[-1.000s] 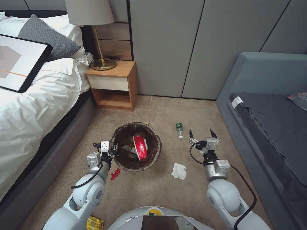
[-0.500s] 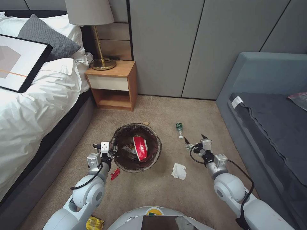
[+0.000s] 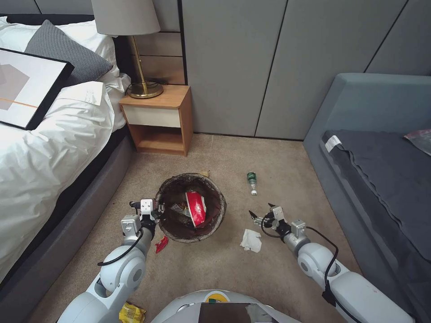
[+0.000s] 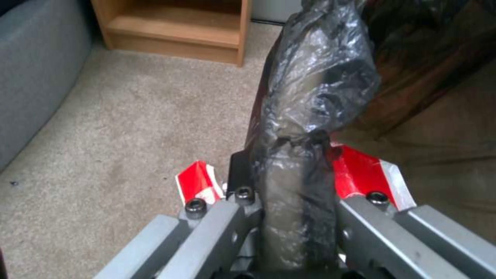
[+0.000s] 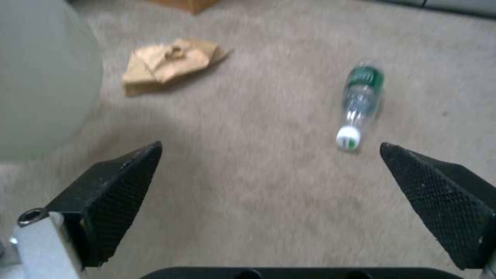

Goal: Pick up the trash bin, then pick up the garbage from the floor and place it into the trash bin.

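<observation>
The trash bin [image 3: 219,214], round with a dark liner, stands on the carpet with a red-and-white wrapper [image 3: 196,207] inside. My left gripper [image 3: 158,210] is shut on its near-left rim; in the left wrist view the liner-covered rim [image 4: 310,97] sits between the jaws of that gripper [image 4: 292,193]. My right gripper [image 3: 260,209] is open and well above the carpet, just beyond a crumpled white paper [image 3: 251,240]. A green bottle [image 3: 252,181] lies farther out, and in the right wrist view it [image 5: 359,104] lies ahead of the open gripper [image 5: 269,146]. A brown paper bag [image 5: 168,62] lies by the bin's white side [image 5: 41,89].
A red wrapper [image 3: 161,244] lies beside the bin near my left wrist. A yellow wrapper [image 3: 131,312] sits by my base. The bed [image 3: 54,148] runs along the left, a wooden nightstand [image 3: 159,119] stands at the wall, and a grey sofa [image 3: 381,170] lines the right.
My right arm has drawn back and leftward, bringing the open gripper from beside the bottle toward the white paper. The left gripper and bin have not moved.
</observation>
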